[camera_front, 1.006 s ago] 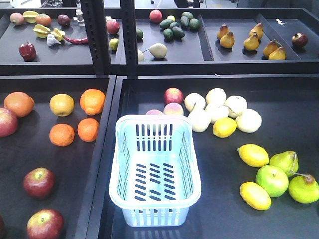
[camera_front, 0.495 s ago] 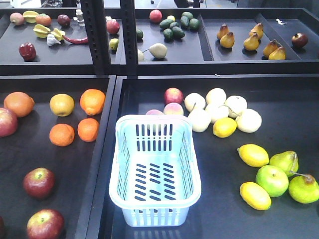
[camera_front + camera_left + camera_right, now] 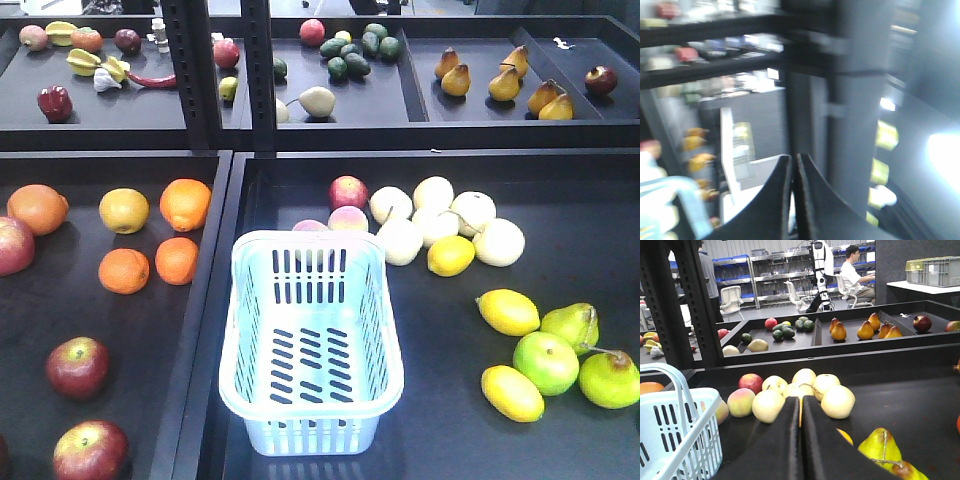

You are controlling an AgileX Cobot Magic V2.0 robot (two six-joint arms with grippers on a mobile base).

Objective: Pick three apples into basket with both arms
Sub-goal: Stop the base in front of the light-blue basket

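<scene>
Two black trays fill the front view side by side, the left tray (image 3: 30, 320) and the right tray (image 3: 570, 190). Next in size, the basket (image 3: 300, 435) stands in the right tray, hard against the wall between them. The right wrist view shows it low and to the left of the right gripper (image 3: 801, 404), near the fingers (image 3: 785, 440), with its handle (image 3: 679, 382) swung up. Those two fingers lie pressed together with only a hairline between them, holding nothing. The left gripper (image 3: 793, 161) likewise has its two fingers together. Its view is blurred, and a pale blue strip low and left of them cannot be named for sure.

Three apples lie in the left tray, outside the basket: the farther apple (image 3: 77, 366), the nearer apple (image 3: 90, 450), and a sliver of a third apple (image 3: 2, 455) at the bottom edge. How they lie relative to either pair of fingers cannot be told.

Set against the front view of half a second ago, basket and fruit sit as they did.

Five oranges (image 3: 177, 260) lie beyond the apples, with one pinker apple (image 3: 14, 245). Six pale round fruits (image 3: 498, 242) cluster just past the right fingertips. Three lemons (image 3: 508, 311), two green pears (image 3: 570, 325) and one green apple (image 3: 545, 362) share that tray, one pear showing just right of those fingers.
</scene>
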